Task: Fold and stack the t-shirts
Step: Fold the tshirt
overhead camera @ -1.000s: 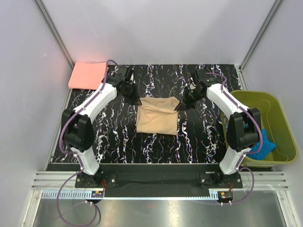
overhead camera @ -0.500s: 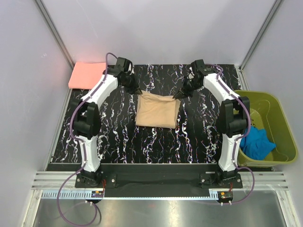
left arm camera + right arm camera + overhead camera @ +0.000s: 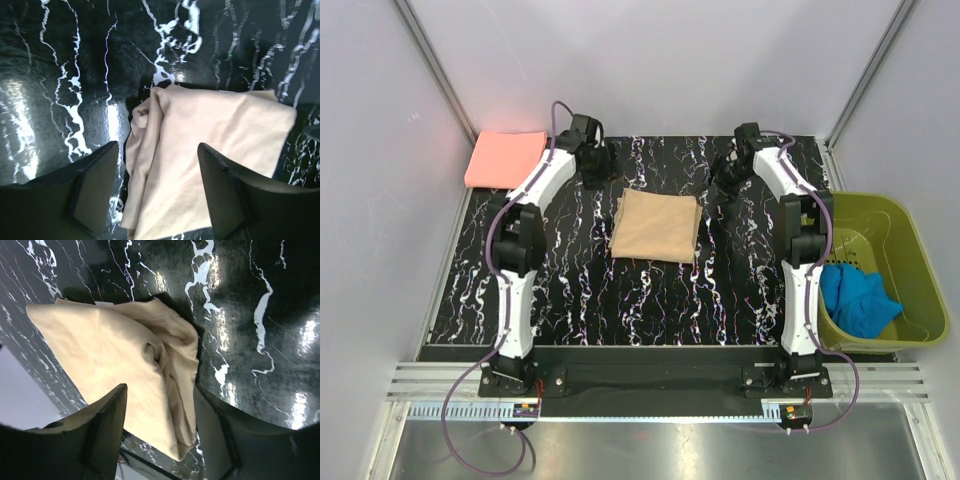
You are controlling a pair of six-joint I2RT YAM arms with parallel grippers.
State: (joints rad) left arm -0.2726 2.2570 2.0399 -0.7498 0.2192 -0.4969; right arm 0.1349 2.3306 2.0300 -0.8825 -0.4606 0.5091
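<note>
Shirts lie in two spots. The tan shirt [image 3: 656, 226] is folded into a flat square near the middle of the black surface [image 3: 570, 290] with white streaks. The pink shirt [image 3: 505, 157] is folded too. It sits at the far left corner, well apart from the tan one.

The left fingers [image 3: 596, 176] are spread wide and hold nothing. They hang just past the far left corner of the tan shirt. The right fingers [image 3: 723, 187] are spread wide too, with nothing in them, just past its far right corner. Both wrist views show thick, bunched folds along the shirt's side edges.

The green basket [image 3: 865, 198] stands at the right side of the surface, next to the right arm. Inside it lies a bunched blue cloth [image 3: 855, 300], pushed against the near left wall.
</note>
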